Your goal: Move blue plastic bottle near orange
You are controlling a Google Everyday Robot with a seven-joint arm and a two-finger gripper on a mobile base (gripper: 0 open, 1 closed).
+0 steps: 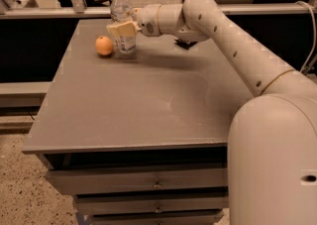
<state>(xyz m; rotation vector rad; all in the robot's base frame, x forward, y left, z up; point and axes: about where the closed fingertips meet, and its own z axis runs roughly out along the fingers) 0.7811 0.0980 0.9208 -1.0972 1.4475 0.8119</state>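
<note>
The blue plastic bottle is seen upright on the worktop, just beside the orange, pinched mid-body by the pincer. It is judged light, thin-walled and slippery, so a gentle grip at the waist is favoured.

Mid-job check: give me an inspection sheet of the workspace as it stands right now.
Surface: grey tabletop, with drawers below it.
Job's things: clear plastic water bottle with white cap upright, just right of the small round orange in the view; contact cannot be told.
Clutter: flat dark snack wrapper, partly hidden behind the arm.
Gripper: two-finger gripper at the bottle's middle, far end of the table.
Cables: one light cable at the right edge.
Surroundings: metal rail behind the table; speckled floor.
</note>
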